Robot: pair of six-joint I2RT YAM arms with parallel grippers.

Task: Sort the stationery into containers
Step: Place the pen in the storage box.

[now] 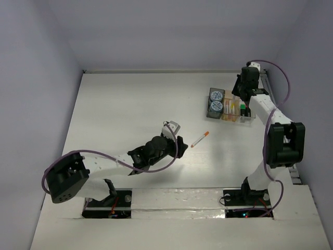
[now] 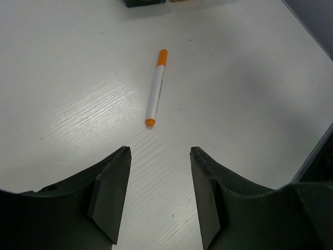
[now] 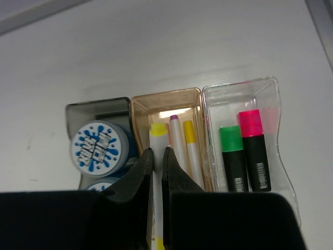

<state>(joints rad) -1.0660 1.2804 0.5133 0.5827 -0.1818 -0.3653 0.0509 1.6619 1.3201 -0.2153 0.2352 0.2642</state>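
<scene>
Orange pen (image 2: 156,88) lies loose mid-tabletop, so our left gripper (image 2: 160,152) faces it half-spread to pinch; by the far right corner our right gripper (image 3: 157,155) hangs nearly closed over the amber tray (image 3: 166,95), likely seating a yellow pen (image 3: 158,130)

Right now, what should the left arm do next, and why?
Probably ease the left gripper forward and down around the orange pen: its jaws are open, the pen lies loose on the table just ahead, outside the trays.
</scene>
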